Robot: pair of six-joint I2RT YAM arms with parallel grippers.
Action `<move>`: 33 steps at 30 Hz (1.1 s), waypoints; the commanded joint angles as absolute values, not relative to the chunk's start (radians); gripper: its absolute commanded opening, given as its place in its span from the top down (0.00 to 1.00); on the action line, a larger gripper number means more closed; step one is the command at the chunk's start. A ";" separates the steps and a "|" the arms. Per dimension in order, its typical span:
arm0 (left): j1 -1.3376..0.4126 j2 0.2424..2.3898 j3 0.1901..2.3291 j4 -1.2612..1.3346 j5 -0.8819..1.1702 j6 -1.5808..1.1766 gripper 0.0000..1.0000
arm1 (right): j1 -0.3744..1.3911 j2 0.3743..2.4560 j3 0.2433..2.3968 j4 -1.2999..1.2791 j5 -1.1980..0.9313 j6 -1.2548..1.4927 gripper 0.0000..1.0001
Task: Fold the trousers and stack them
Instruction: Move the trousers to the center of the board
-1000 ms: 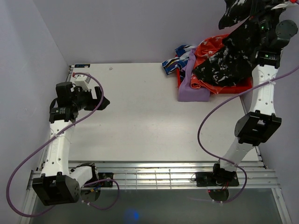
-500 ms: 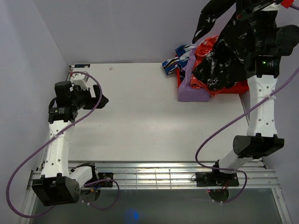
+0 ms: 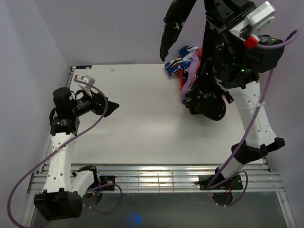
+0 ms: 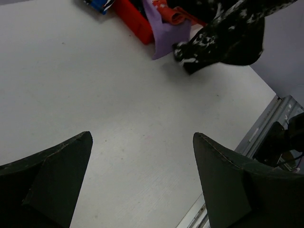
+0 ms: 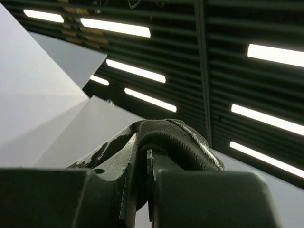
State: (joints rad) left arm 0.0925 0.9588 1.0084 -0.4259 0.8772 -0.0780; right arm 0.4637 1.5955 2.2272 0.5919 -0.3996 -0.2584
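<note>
My right gripper [image 5: 142, 154] is shut on black trousers with white speckles [image 3: 209, 80] and holds them high over the table's back right. One leg swings out up left; the rest hangs down to the table. In the left wrist view the trousers [image 4: 223, 38] show at the top right. In the right wrist view the black cloth [image 5: 175, 137] is draped over the shut fingers, which point up at the ceiling lights. My left gripper [image 3: 111, 108] is open and empty, well above the left side of the white table [image 3: 137, 128]; its view shows bare table between the fingers.
A pile of other clothes lies at the back right: red cloth [image 4: 135, 21], a purple piece [image 4: 164, 33] and a blue and white piece [image 3: 178, 64]. Grey walls close in the table on three sides. A metal rail [image 3: 166, 178] runs along the near edge.
My right arm has swung left and forward, carrying the black trousers off the pile; a leg flies out to the left. My left gripper has moved a little right and up.
</note>
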 commanded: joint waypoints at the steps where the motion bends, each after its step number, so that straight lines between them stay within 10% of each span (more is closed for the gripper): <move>1: 0.091 0.905 0.922 -0.214 1.052 -0.074 0.02 | 0.589 1.660 2.324 0.793 -0.350 -0.561 0.92; 19: -0.229 1.219 0.807 -0.249 1.023 0.432 0.06 | 0.782 1.629 2.105 0.853 -0.258 -0.667 0.92; 33: -0.101 0.757 0.879 -0.370 0.979 0.264 0.22 | 0.775 1.410 1.368 0.680 -0.236 -0.496 0.92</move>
